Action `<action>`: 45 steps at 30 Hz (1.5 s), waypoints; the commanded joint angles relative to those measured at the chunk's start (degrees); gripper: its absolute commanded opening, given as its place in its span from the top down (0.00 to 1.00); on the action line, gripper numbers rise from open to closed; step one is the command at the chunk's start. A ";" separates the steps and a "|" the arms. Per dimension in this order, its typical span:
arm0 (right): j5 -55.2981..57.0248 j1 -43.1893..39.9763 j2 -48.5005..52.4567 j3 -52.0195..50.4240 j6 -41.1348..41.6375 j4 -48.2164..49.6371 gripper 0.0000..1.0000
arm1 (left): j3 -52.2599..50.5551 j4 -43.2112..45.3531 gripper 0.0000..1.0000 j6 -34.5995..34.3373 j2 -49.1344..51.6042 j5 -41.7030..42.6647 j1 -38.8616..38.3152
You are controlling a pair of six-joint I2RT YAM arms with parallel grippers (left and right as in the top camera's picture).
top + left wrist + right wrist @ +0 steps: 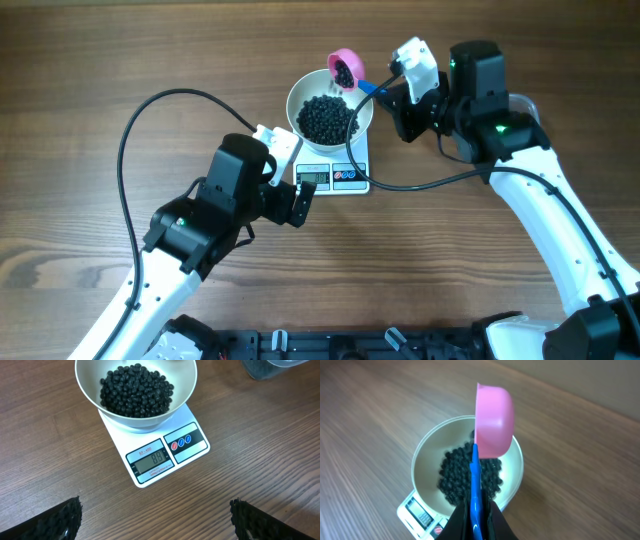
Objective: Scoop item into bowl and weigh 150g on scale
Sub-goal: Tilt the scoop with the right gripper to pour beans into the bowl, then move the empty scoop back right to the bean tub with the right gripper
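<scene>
A white bowl (pixel 297 98) with a heap of black beads (pixel 328 118) stands on the small white scale (pixel 338 179). My right gripper (pixel 392 88) is shut on the blue handle (pixel 475 491) of a pink scoop (pixel 343 68). The scoop hangs over the bowl's far rim with some beads in it. In the right wrist view the scoop (pixel 494 420) shows its pink outside above the bowl (pixel 420 462) and beads (pixel 454 477). My left gripper (pixel 303 203) is open just in front of the scale. Its view shows the bowl (pixel 86 387), the beads (pixel 135 390), the scale (pixel 187 452) and bare wood between its fingers (pixel 65 519).
A clear container with dark contents (pixel 270 367) sits to the right of the scale, mostly hidden under my right arm in the overhead view. A black cable (pixel 135 130) loops over the table on the left. The scale's display (pixel 152 461) faces my left gripper.
</scene>
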 commanded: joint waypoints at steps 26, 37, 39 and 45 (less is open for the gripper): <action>6.97 6.71 -1.25 1.25 -4.90 -0.59 0.96 | -0.15 -0.02 0.00 0.90 0.11 0.87 -0.24; 29.38 -14.99 -11.98 1.27 11.52 -8.55 0.96 | -0.15 -0.02 0.00 0.90 0.11 0.87 -0.24; 27.43 -20.98 -11.52 1.25 10.08 -15.56 0.96 | -0.15 -0.02 0.00 0.90 0.11 0.87 -0.26; 24.85 -25.99 -7.85 1.20 -0.02 -24.74 0.96 | -0.15 -0.02 0.00 0.90 0.11 0.87 -0.26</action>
